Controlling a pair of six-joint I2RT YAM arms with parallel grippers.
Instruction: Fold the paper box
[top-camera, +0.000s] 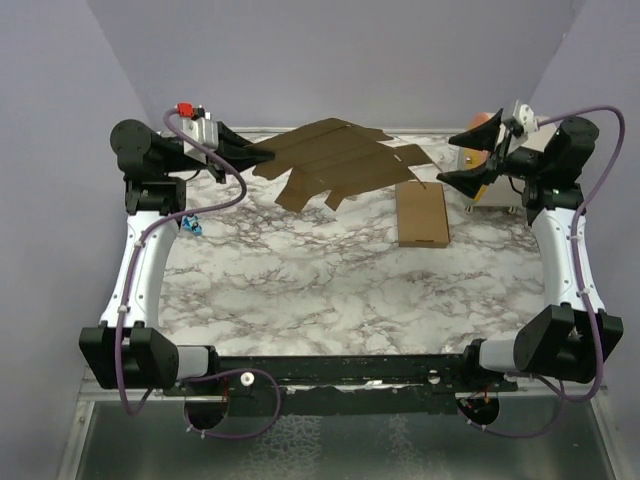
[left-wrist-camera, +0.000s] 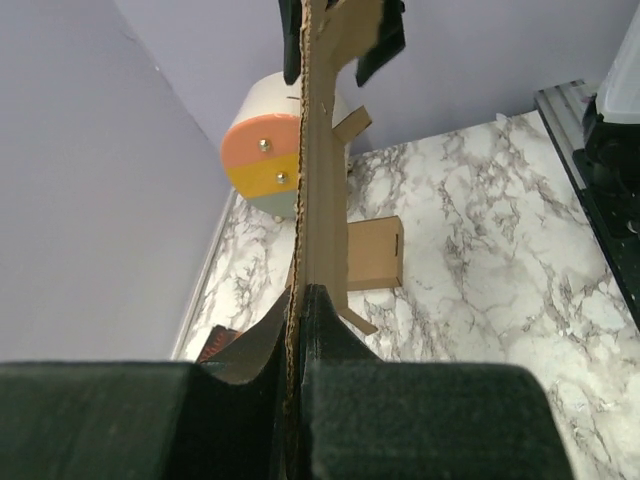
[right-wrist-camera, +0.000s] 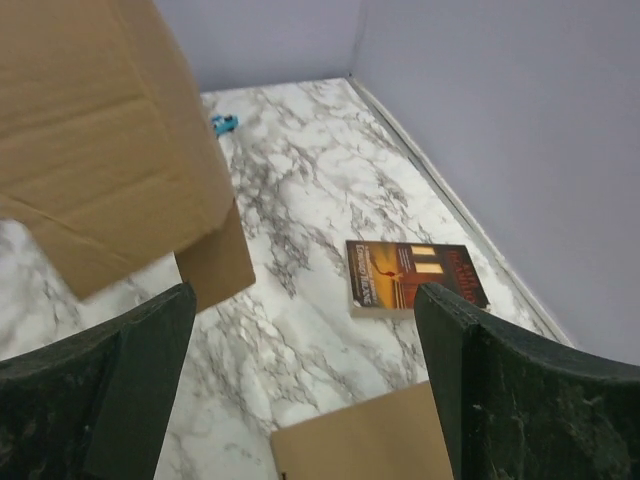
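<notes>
The marbled tabletop (top-camera: 330, 290) carries a small blue object (top-camera: 195, 228) on its left side. A slim brown carton (top-camera: 422, 215) lies flat right of centre.

Beyond them hangs the paper box (top-camera: 330, 160), a wide die-cut sheet with flaps, unfolded and held above the far half of the tabletop. The left end effector (top-camera: 232, 152) is clamped on its left edge; its wrist view shows the board edge-on between closed fingers (left-wrist-camera: 340, 340). The right end effector (top-camera: 452, 158) stands open just off the sheet's right side, with nothing between its fingers (right-wrist-camera: 500, 380).

The sheet is held by one edge only, so it may sag or pivot in that grip. The right end effector could then close on air, or crush a flap and crease it off its score line. A drooping flap might also catch on the carton below.

By the far wall lies a dark red-brown book (right-wrist-camera: 415, 275) — its cover lettering is too small to read. At the far right stands a round thing (left-wrist-camera: 262, 165) banded orange, yellow and pale blue. The cardboard shows no printing.
</notes>
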